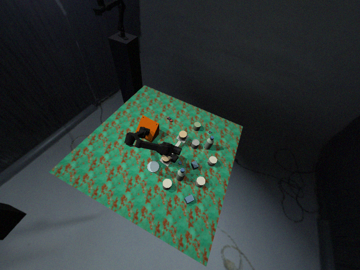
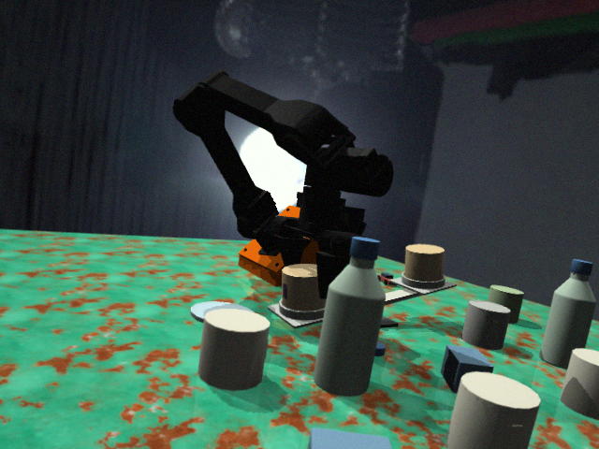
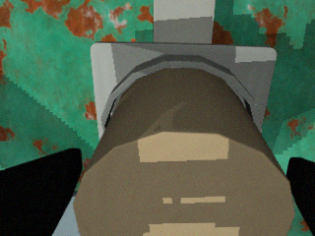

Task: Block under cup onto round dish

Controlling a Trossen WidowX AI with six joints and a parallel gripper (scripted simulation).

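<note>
The tool (image 3: 169, 182) is standing wide open and empty, its fingers flanking the tan cup (image 3: 184, 167) filling the wrist view's lower centre.

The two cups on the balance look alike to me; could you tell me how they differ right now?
The near cup has the open claw lowered around it; the far cup stands free of the arm. The near cup's end of the balance sits lower, close by the dish; the far cup's end sits higher, farther from it. Both are tan, upright, and seated on square grey pads.
</note>
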